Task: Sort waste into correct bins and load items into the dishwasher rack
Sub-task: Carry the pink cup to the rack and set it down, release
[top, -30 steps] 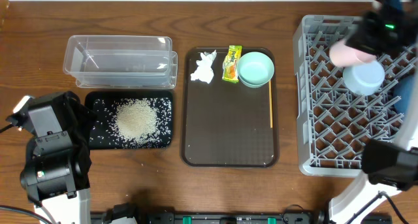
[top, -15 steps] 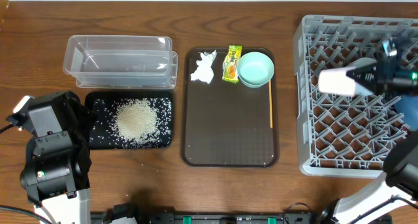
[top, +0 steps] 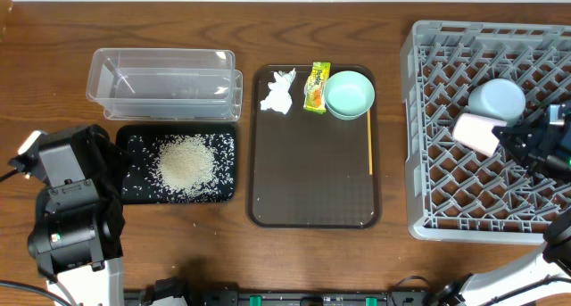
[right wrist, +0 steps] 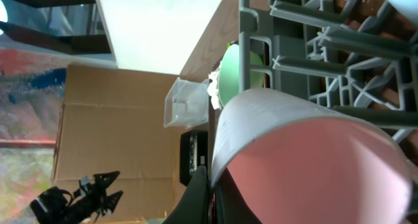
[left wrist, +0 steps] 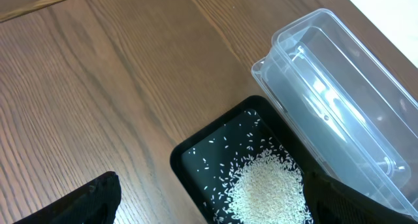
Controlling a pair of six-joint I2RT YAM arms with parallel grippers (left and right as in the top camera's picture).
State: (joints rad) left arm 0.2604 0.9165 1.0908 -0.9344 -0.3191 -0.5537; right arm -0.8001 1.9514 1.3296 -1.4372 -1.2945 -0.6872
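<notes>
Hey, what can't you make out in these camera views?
Whether the pink cup touches the dishwasher rack pegs: overhead looks straight down; in the right wrist view the cup blocks what's beneath.
Print on the snack wrapper: too small overhead.
Most of the left end effector: cut off by the left wrist view's bottom edge; its arm covers it overhead.
Far end of the clear tub: cut off by the left wrist view's right edge.

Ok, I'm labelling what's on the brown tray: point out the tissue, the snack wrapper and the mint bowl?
tissue (top: 277, 93), overhead view, crumpled middle.
snack wrapper (top: 317, 86), overhead view, centre of printed face.
mint bowl (top: 349, 94), overhead view, inner floor.
</notes>
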